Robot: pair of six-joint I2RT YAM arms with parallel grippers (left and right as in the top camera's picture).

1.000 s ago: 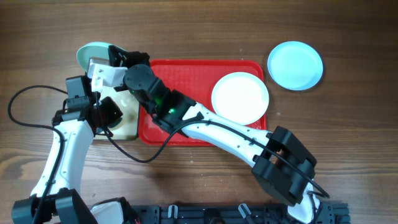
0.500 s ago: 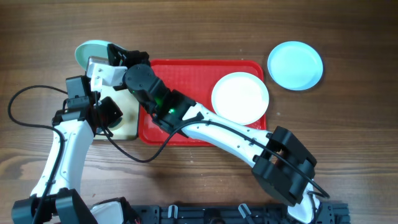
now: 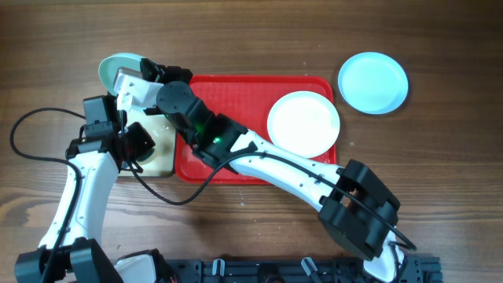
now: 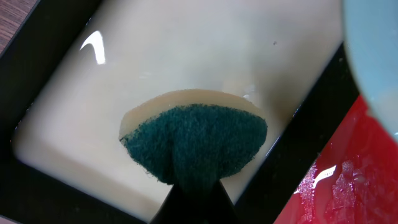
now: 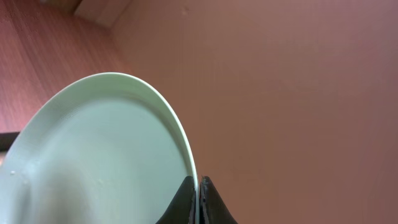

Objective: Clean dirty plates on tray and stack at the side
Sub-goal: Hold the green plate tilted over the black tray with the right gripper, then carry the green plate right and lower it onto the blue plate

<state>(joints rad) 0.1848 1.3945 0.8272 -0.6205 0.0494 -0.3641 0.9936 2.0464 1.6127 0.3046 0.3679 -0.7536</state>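
Observation:
My right gripper (image 5: pixel 199 190) is shut on the rim of a pale light-blue plate (image 5: pixel 99 155), held tilted on edge. From overhead that plate (image 3: pixel 115 67) and the right gripper (image 3: pixel 145 69) are off the upper left corner of the red tray (image 3: pixel 236 102). A white plate (image 3: pixel 303 123) lies on the tray's right end. Another light-blue plate (image 3: pixel 372 82) rests on the table at the upper right. My left gripper (image 4: pixel 194 190) is shut on a green and yellow sponge (image 4: pixel 196 143), over the small cream tray (image 4: pixel 155 62).
The black-rimmed cream tray (image 3: pixel 163 154) sits against the red tray's left edge, with the left gripper (image 3: pixel 135 144) above it. The right arm (image 3: pixel 275 161) crosses the red tray diagonally. A black cable (image 3: pixel 31 134) loops on the table at the left.
The right gripper has shifted slightly with the pale plate near the tray's upper left corner. The left arm and the other plates have not moved.

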